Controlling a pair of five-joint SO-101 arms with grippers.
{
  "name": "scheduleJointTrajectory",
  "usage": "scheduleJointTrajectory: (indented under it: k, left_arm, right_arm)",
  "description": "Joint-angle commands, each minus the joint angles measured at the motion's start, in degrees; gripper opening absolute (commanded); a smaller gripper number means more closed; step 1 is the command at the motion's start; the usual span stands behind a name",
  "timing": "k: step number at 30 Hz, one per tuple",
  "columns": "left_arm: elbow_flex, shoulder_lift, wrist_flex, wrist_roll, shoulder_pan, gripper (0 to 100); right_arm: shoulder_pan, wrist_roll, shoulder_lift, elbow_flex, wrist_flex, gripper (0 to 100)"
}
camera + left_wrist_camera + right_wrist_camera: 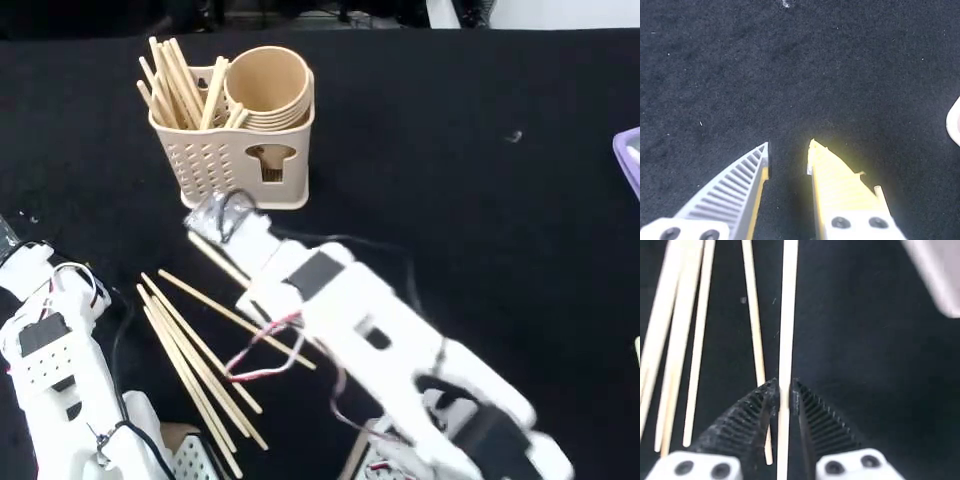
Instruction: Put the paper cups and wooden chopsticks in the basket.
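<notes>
In the high view, the fingertips of the right gripper (215, 220) were hard to make out where they lay over the dark table (480, 230), just near of the basket (235, 160). The far end of the left arm (50, 350) was cut off by the left edge. The right arm (370, 330) was stretched from the near right toward the basket and covered part of the held chopstick (222, 262). The basket was seen at the far left, pale and perforated, with nested paper cups (268, 85) in its right part. Beside them, a bunch of standing chopsticks (180, 85) leaned in its left part. The loose chopsticks (195, 365) were laid in a slanting, nearly parallel group on the table between the two arms, near of the basket.

In the left wrist view, the left gripper (788, 145) was shown over bare table, its fingers spread a little apart with nothing between them. A pale rounded shape (955, 122) was cut off at the frame edge and could not be identified.

In the right wrist view, the right gripper was seen pressed together on the held chopstick, a thin, straight, light wooden stick clamped between the toothed tips. The loose chopsticks lay just beside it on the table. A blurred pale form (935, 275) at one corner could not be made out.
</notes>
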Motion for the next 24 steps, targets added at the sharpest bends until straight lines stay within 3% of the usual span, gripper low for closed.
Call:
scheduleJointTrajectory:
  k: [1,4,10,14,17,20,24]
  left_arm:
    - [-0.57,-1.05,-1.14,0.44,-0.4,13]
    - [-0.57,-1.05,-1.14,0.44,-0.4,13]
    - [-0.57,-1.05,-1.14,0.44,-0.4,13]
    - [-0.57,-1.05,-1.14,0.44,-0.4,13]
    - [-0.57,-1.05,-1.14,0.44,-0.4,13]
    - [-0.57,-1.05,-1.14,0.44,-0.48,13]
    - [-0.75,-1.05,-1.14,0.44,-0.48,13]
  right_arm:
    - [0.7,0.44,-9.71,1.01,0.7,1.1]
    - [-3.43,1.85,-8.31,5.76,-2.73,1.1]
    - [-8.79,3.16,4.7,9.71,-20.13,1.1]
    - [-8.7,3.16,15.34,1.8,-20.22,2.1]
    - [-8.88,3.08,22.02,-4.09,-17.76,9.9]
    - [-8.97,2.81,25.1,-8.66,-13.01,17.3]
    - [-8.97,3.16,26.24,-9.98,-11.96,18.0]
